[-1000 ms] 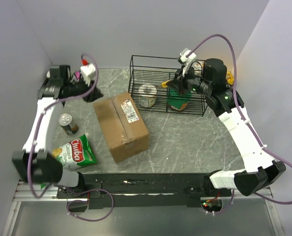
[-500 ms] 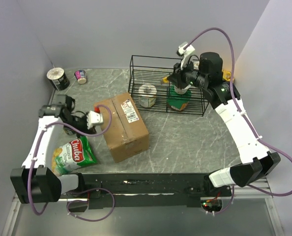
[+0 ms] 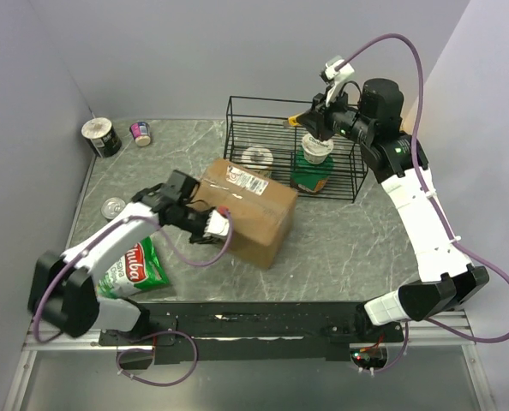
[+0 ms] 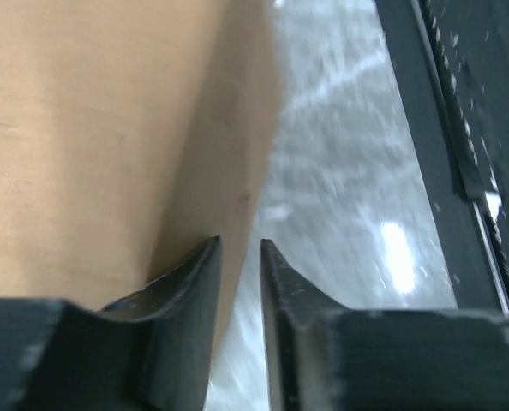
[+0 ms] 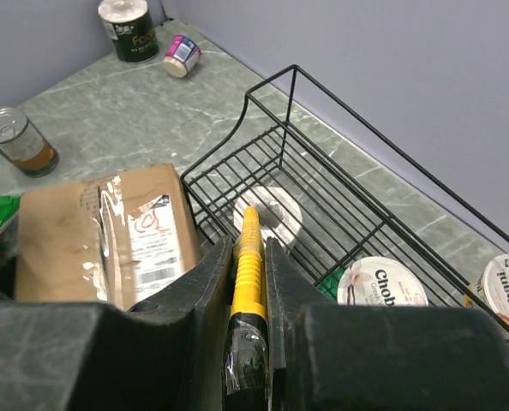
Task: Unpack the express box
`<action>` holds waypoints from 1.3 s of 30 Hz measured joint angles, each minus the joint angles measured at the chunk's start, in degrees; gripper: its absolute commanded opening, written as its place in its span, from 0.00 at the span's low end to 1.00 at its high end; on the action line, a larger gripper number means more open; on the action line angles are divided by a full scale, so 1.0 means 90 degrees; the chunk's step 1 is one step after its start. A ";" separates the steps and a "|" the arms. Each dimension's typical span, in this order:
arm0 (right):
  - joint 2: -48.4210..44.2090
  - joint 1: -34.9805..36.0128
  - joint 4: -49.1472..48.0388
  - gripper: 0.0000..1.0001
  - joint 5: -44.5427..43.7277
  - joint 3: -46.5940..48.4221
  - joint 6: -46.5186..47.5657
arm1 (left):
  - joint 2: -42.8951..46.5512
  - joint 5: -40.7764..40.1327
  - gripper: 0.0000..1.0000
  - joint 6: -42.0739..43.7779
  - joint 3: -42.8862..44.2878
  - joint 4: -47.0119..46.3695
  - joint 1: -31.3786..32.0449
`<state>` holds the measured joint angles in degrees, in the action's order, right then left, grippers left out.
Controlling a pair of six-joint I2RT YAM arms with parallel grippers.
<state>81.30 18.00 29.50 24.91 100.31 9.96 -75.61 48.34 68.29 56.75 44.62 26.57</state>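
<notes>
The express box (image 3: 253,205) is a brown carton with a taped seam and a white label, lying at an angle mid-table; the right wrist view shows its label side (image 5: 83,231). My left gripper (image 3: 218,228) is low at the box's near-left side. In the left wrist view its fingers (image 4: 240,247) stand a narrow gap apart with nothing between them, the left finger along the cardboard wall (image 4: 83,128). My right gripper (image 3: 311,122) hovers over the basket, shut on a yellow utility knife (image 5: 248,261).
A black wire basket (image 3: 280,99) stands behind the box, holding a white roll (image 3: 257,157) and a yoghurt cup (image 3: 316,150) on a green packet. A tin can (image 3: 112,206) and a green Chuba bag (image 3: 134,265) lie at left. Two cups (image 3: 101,135) sit in the far-left corner.
The left arm swung from the box's far-left end down to the box's near-left side. The box turned and slid right toward the basket. The right gripper rose slightly with the knife.
</notes>
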 measured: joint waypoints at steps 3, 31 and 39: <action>0.0000 0.0000 0.0005 0.00 -0.0102 -0.0051 -0.0007 | -0.0697 0.0316 0.40 -0.0153 0.0379 -0.0333 0.0342; 0.1673 -0.0243 0.0053 0.00 0.0801 0.1326 0.0367 | -0.0357 -0.0935 0.75 -0.7987 0.1149 -0.3407 -0.2089; 0.1700 -0.0245 -0.0044 0.00 0.0860 0.1399 0.0362 | -0.0848 -0.0532 0.73 -0.9355 0.0627 -0.3925 -0.2191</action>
<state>96.60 15.79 29.10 32.64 112.90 13.21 -83.24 43.55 -15.90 62.39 9.30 6.85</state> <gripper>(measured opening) 0.229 0.744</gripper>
